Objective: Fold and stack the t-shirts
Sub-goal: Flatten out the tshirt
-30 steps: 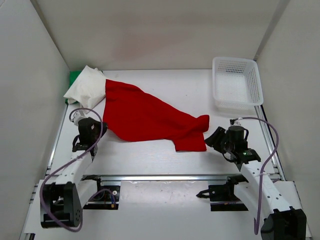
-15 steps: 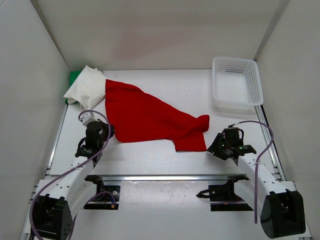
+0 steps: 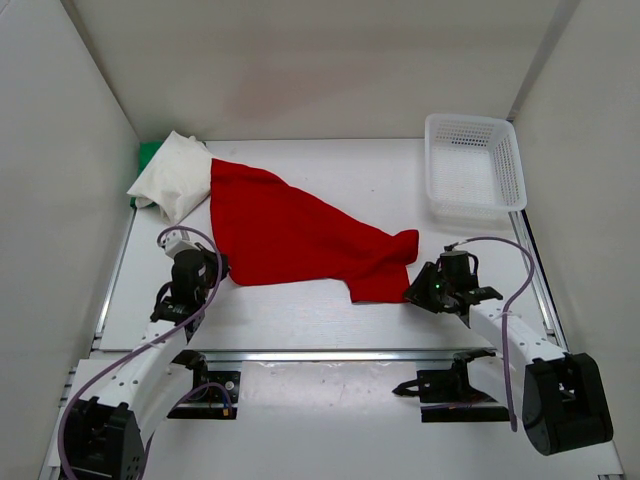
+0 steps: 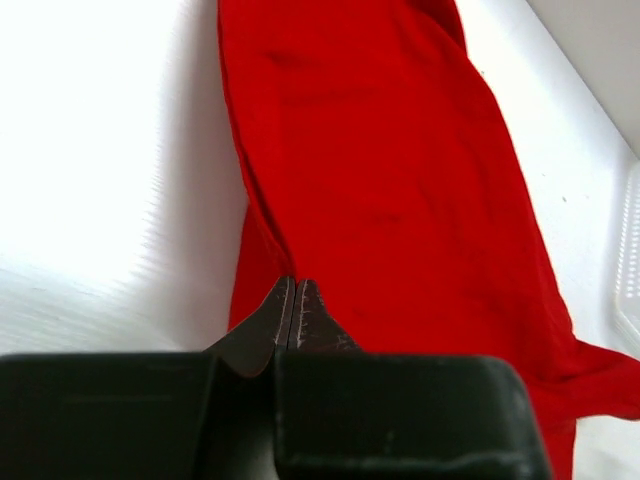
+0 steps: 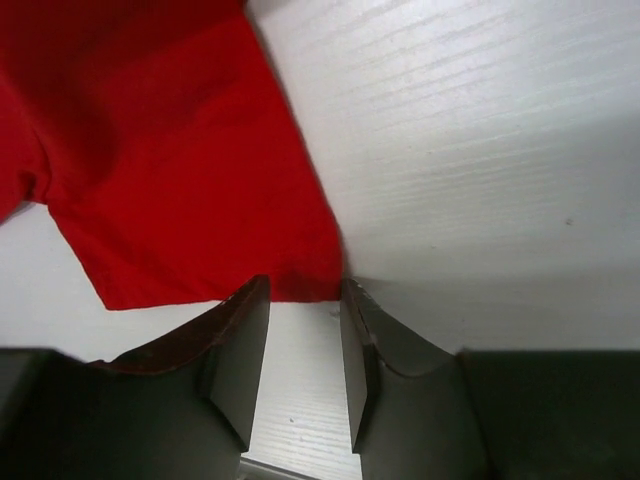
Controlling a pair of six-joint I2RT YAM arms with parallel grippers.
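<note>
If the right hand (image 5: 302,292) is shut too shallowly, only the corner tip of the red shirt (image 3: 290,235) would be caught, and it could be pulled free on lifting. Its fingers (image 5: 235,350) are held apart, with the shirt's near right corner lying between them on the counter (image 3: 300,312). The left hand (image 4: 292,300) is pressed together, apparently pinched on the shirt's near left edge. The shirt is spread diagonally across the counter.
</note>
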